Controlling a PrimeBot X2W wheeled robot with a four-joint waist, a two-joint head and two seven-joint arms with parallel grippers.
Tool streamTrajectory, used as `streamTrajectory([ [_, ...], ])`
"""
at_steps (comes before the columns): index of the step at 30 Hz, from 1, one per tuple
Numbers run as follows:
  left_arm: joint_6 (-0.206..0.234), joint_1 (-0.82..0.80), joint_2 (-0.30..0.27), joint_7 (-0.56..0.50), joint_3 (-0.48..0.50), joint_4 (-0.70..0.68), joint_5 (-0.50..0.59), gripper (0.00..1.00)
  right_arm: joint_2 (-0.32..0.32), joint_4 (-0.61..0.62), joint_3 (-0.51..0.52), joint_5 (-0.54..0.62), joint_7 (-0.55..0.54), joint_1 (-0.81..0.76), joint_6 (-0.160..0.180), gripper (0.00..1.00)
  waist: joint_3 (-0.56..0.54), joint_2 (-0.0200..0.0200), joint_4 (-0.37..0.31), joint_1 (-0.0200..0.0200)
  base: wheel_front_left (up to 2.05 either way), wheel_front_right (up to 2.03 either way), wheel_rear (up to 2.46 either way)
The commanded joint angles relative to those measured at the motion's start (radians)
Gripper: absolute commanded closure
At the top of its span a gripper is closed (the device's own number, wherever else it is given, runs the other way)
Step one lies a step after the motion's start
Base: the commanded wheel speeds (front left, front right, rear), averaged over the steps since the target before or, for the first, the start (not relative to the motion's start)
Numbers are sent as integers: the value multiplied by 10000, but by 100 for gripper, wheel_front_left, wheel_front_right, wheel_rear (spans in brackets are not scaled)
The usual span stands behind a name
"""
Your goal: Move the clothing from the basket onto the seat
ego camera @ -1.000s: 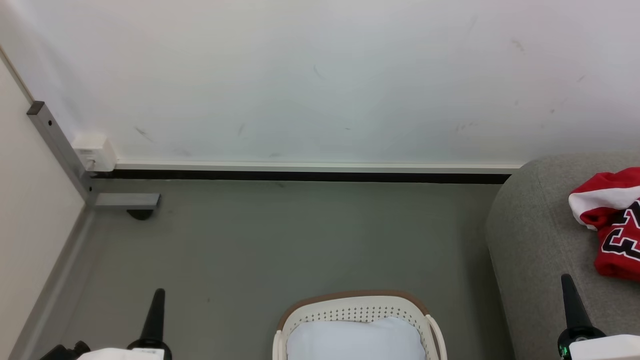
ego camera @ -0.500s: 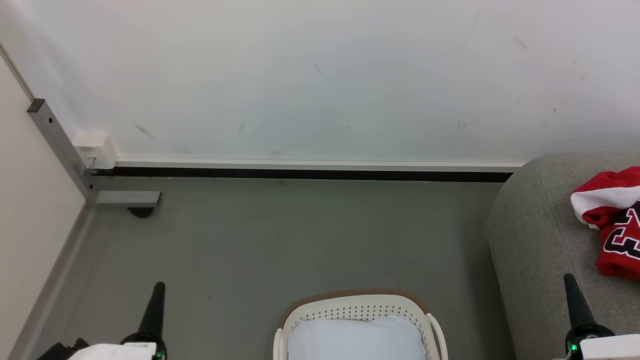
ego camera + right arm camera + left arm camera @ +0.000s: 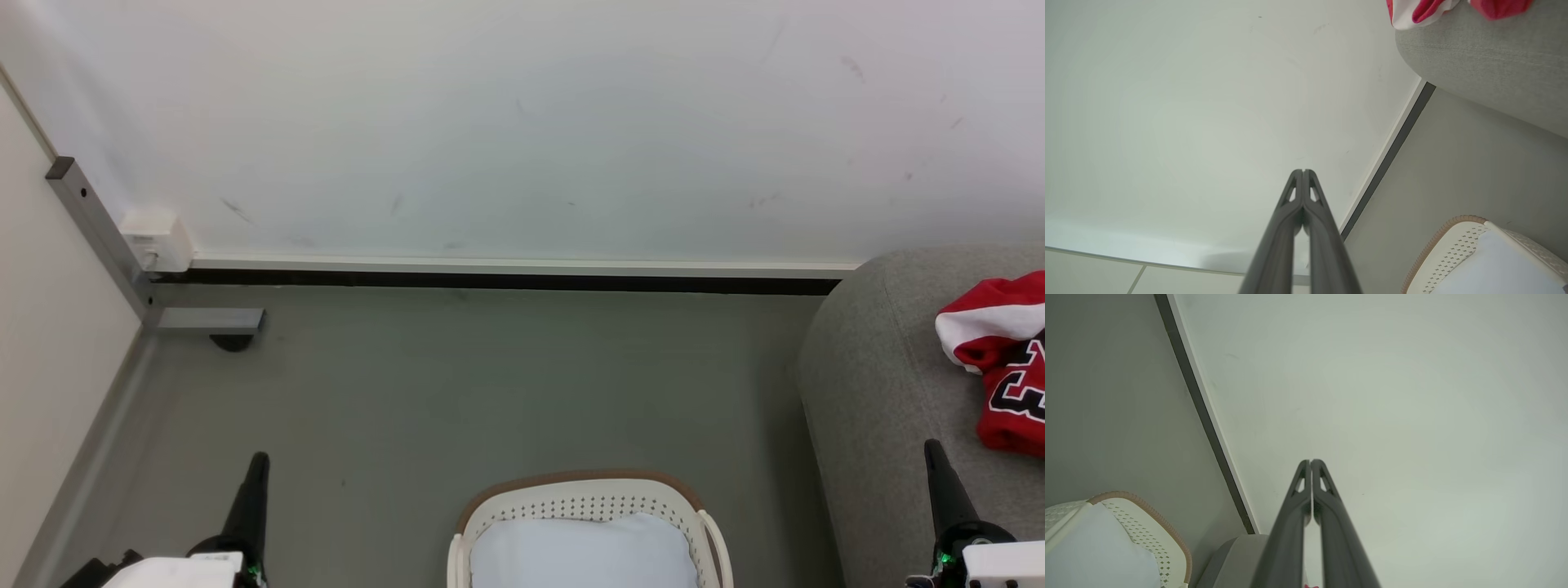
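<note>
The red basketball clothing (image 3: 1000,359) with white trim lies on the large light-grey fabric seat (image 3: 882,392), beyond and to the right of the right end effector (image 3: 931,447). The cream-white perforated plastic basket (image 3: 584,500) sits between that one and the left end effector (image 3: 260,459). The head view gives the garment's black lettering, the right wrist view its folds by the seat's rounded edge. Both end effectors point toward the white wall (image 3: 522,122), fingers pressed together and empty.
</note>
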State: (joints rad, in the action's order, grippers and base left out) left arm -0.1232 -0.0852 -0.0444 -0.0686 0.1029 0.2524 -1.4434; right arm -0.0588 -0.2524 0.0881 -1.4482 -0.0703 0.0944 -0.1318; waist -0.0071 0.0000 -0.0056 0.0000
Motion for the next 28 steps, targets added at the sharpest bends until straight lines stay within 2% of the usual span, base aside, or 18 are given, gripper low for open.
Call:
streamTrajectory([
  [1, -59, -150, -88, -60, 49, -59, -188, 100, 9, 95, 59, -236, -44, 115, 16, 100, 5, 0, 3, 0, 0, 0, 0],
  [23, -105, -288, -94, -478, 131, -84, -1731, 100, 91, 105, 299, -1660, -464, 200, 21, 100, 98, 0, 54, 0, 0, 0, 0],
  [28, -108, -285, -94, -496, 132, -84, -1753, 100, 92, 103, 298, -1646, -478, 202, 21, 100, 102, 0, 56, 0, 0, 0, 0],
])
